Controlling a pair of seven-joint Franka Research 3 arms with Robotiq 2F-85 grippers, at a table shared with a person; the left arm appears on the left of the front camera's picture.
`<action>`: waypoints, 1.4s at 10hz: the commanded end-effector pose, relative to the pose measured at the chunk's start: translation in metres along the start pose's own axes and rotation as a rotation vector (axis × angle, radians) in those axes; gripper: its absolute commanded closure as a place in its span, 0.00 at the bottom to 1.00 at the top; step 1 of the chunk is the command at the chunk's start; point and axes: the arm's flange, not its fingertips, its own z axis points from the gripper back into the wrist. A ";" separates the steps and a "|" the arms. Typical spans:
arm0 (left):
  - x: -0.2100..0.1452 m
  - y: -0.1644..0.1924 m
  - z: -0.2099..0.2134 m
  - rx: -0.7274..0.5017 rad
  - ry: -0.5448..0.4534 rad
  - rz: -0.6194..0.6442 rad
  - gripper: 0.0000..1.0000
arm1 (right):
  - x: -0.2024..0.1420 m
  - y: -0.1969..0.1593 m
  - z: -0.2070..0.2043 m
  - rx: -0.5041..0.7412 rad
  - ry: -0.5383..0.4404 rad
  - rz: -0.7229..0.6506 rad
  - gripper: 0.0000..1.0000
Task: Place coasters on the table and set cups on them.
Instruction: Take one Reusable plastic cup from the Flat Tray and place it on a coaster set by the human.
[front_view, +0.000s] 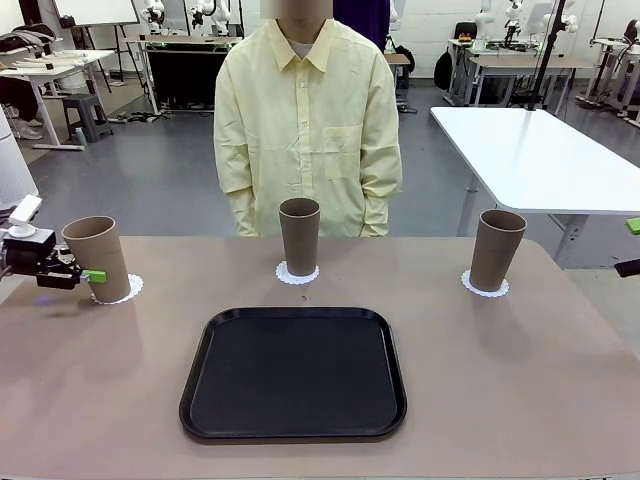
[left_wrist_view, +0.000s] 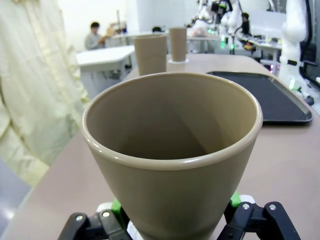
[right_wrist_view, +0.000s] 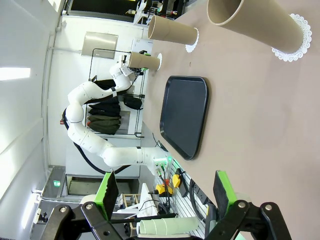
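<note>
**Three cups on three coasters, left gripper at the leftmost cup**

You had the left cup (front_view: 98, 258) standing on its coaster (front_view: 126, 290) at the left end of the table (front_view: 500, 380), leaning a little. The left gripper (front_view: 88, 275) sat at that cup's base, a green pad on each side of it; you could not tell from the wrist view whether the pads pressed the wall or stood just off it. The middle cup (front_view: 299, 236) stood upright on its coaster (front_view: 297, 273) near the far edge, in front of the person (front_view: 305, 120). The right cup (front_view: 496, 250) stood on its coaster (front_view: 485, 285) toward the right end. Your black tray (front_view: 294, 372) lay bare in the near middle, apart from all three. The right gripper (right_wrist_view: 165, 192) hung off the table's right side, jaws wide apart and holding nothing.
</note>
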 end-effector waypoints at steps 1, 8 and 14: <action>-0.003 0.003 -0.001 -0.015 -0.001 -0.041 0.12 | 0.000 0.000 0.000 0.003 0.002 0.001 0.00; -0.004 0.003 0.000 -0.038 0.020 -0.051 0.00 | 0.000 0.000 0.000 0.003 0.002 0.001 0.00; -0.008 0.007 0.017 -0.080 0.126 -0.046 0.00 | 0.000 0.000 0.000 0.003 0.002 0.001 0.00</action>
